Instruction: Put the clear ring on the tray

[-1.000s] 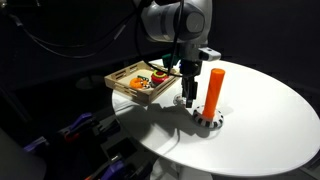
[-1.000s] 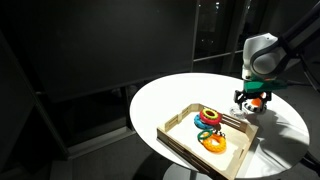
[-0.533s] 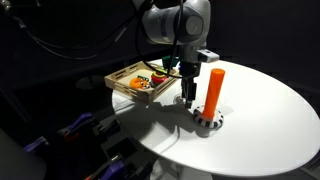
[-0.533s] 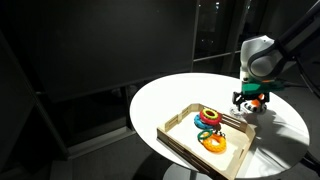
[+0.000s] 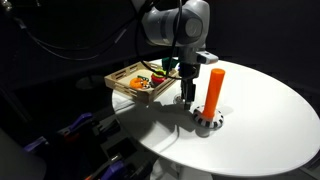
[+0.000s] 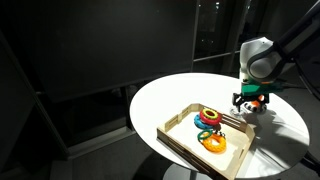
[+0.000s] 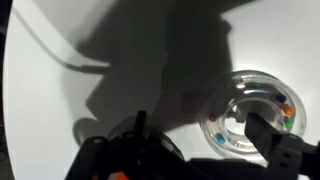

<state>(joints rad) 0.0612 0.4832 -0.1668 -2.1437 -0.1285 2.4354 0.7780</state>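
The clear ring (image 7: 221,108) lies flat on the white table in the wrist view, with small coloured beads inside its band. My gripper (image 7: 202,135) is open just above it. One finger is left of the ring. The other is over the ring's lower right part, so the ring's left band lies between the fingers. In both exterior views the gripper (image 5: 187,97) (image 6: 245,102) hangs low over the table beside the orange peg (image 5: 214,88); the ring can be made out there. The light-wood tray (image 5: 121,76) (image 6: 180,144) holds several coloured rings.
The orange peg stands upright on a checkered base (image 5: 208,121) close beside the gripper. The tray sits near the round white table's edge (image 5: 150,140). Bare table surface (image 5: 270,110) lies beyond the peg. The surroundings are dark.
Almost nothing; the gripper has shifted very slightly near the peg and stays open.
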